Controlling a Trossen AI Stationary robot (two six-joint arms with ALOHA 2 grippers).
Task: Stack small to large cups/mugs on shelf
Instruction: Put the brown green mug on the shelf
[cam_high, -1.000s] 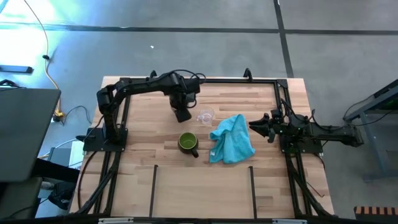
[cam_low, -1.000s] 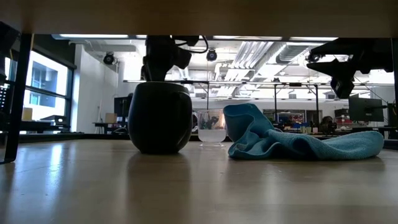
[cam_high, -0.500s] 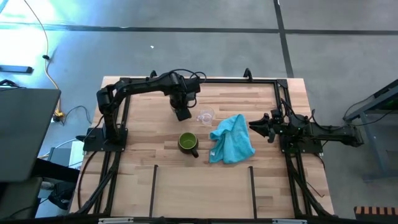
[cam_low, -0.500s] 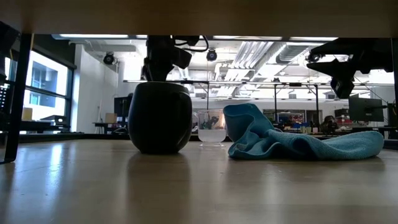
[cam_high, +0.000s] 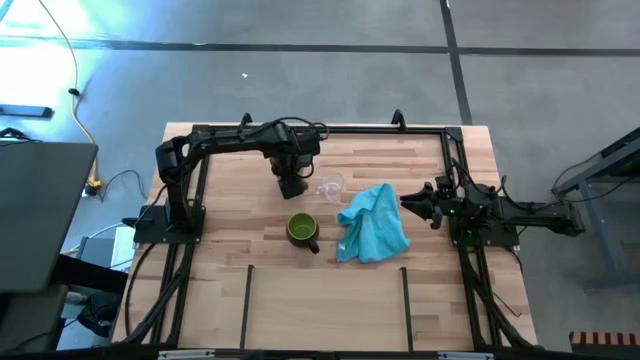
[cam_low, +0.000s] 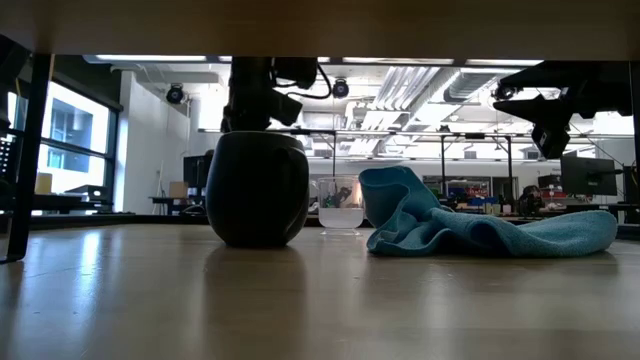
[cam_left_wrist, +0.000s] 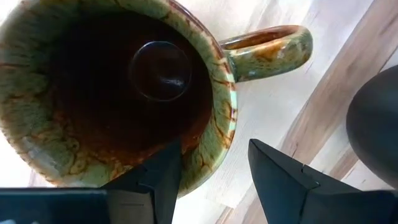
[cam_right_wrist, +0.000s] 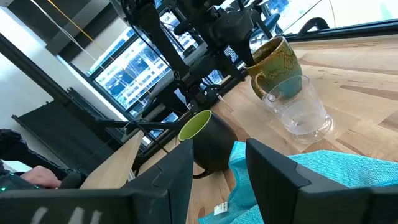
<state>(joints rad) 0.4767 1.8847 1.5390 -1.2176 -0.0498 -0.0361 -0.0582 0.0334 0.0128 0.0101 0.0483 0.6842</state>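
brown mug (cam_left_wrist: 118, 93) rim partly cropped

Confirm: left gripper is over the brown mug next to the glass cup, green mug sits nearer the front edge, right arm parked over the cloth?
Not quite. The right gripper hangs beside the turquoise cloth, not over it, as the high view shows. The rest holds: the left gripper is at the brown mug, next to the glass cup, and the green mug sits nearer the front.

left gripper (cam_left_wrist: 211, 168) fingers astride rim; right gripper (cam_high: 412, 203) idle
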